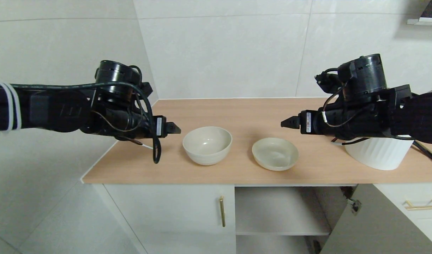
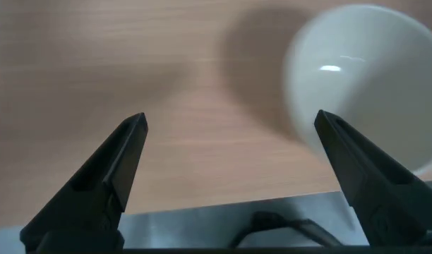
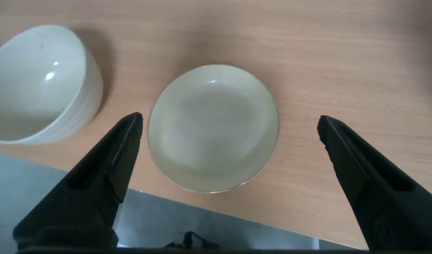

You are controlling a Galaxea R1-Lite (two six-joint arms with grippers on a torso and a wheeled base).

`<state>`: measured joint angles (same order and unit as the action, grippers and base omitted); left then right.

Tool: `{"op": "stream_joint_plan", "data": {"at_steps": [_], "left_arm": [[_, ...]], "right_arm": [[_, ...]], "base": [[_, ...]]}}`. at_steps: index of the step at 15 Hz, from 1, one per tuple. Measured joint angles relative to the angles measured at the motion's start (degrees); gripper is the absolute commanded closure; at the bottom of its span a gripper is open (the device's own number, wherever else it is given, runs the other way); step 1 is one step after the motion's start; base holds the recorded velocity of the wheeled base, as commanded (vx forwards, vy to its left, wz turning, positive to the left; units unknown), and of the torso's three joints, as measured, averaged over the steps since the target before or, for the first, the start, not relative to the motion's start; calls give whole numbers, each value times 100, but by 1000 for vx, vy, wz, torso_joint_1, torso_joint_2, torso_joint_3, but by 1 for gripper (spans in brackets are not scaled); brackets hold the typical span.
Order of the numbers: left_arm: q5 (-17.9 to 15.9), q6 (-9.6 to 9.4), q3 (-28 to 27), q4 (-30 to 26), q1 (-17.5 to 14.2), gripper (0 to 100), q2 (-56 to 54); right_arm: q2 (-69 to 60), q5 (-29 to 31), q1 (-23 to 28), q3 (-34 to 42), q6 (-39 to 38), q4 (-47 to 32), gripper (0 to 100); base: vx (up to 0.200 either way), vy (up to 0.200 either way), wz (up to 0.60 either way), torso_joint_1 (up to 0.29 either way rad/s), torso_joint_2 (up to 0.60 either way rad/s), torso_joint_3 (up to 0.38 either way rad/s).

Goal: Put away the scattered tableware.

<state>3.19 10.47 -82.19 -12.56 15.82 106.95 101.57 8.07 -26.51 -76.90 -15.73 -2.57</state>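
A deep cream bowl [image 1: 207, 145] and a shallow pale dish [image 1: 275, 153] rest side by side on the wooden countertop [image 1: 244, 113]. My left gripper [image 1: 174, 128] hovers open above the counter just left of the bowl; in the left wrist view the gripper [image 2: 231, 118] spans bare wood, with the bowl [image 2: 364, 77] off to one side. My right gripper [image 1: 286, 123] hangs open above and slightly right of the dish. The right wrist view has that gripper [image 3: 229, 120] straddling the dish [image 3: 213, 127] from above, with nothing held and the bowl [image 3: 39, 81] beside it.
A white ribbed container [image 1: 378, 153] stands on the counter under my right arm. Below the counter, a cabinet compartment [image 1: 279, 208] stands open with its door [image 1: 371, 225] swung out to the right; a closed door with a brass handle [image 1: 222, 211] is at its left. Tiled walls bound the counter behind and left.
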Motion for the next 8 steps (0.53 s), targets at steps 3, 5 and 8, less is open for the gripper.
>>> {"op": "stream_joint_plan", "data": {"at_steps": [3,5,8], "left_arm": [[26,200,-20,334,276,0,297],[33,228,-26,488,339,0,485],[26,514,-124,684,360,0,747]], "right_arm": [[18,2,2,6,0,1,0],[24,2,6,6,0,1,0],[33,5,33,6,-1,12,0]], "base": [[0,0,0,0,0,0],[0,0,0,0,0,0],[0,0,0,0,0,0]]}}
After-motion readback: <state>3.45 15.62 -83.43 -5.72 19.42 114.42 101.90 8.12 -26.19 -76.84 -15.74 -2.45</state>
